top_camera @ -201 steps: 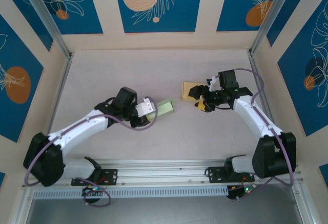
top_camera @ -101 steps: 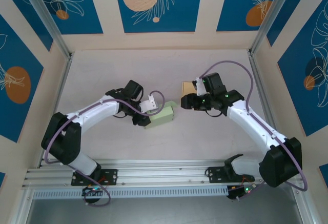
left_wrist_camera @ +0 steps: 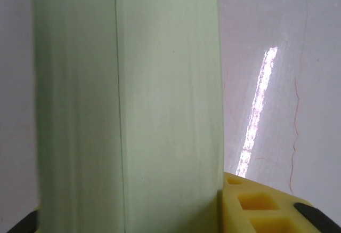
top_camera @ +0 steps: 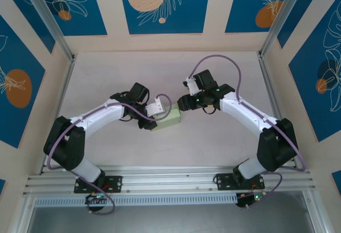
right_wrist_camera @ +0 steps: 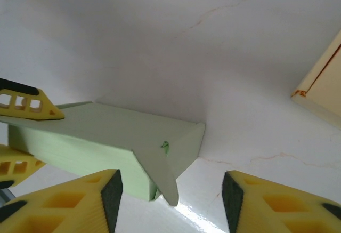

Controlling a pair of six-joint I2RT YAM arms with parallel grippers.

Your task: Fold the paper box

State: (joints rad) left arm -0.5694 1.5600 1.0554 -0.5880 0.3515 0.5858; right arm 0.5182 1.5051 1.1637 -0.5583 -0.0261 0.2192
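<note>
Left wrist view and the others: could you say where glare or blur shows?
Left wrist: a glare streak runs down the table right of the green paper box, which sits close and soft. Right wrist: a shine below the box's flap, table darker toward the top. Top external: evenly lit, sharp.

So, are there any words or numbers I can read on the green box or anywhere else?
No words or numbers can be read anywhere.
Green box: plain, except for one tiny green mark near a corner, too small to read.
Pale yellow box: no print on the part in view.
Wall panels: leaf and circle pictures, no letters.
</note>
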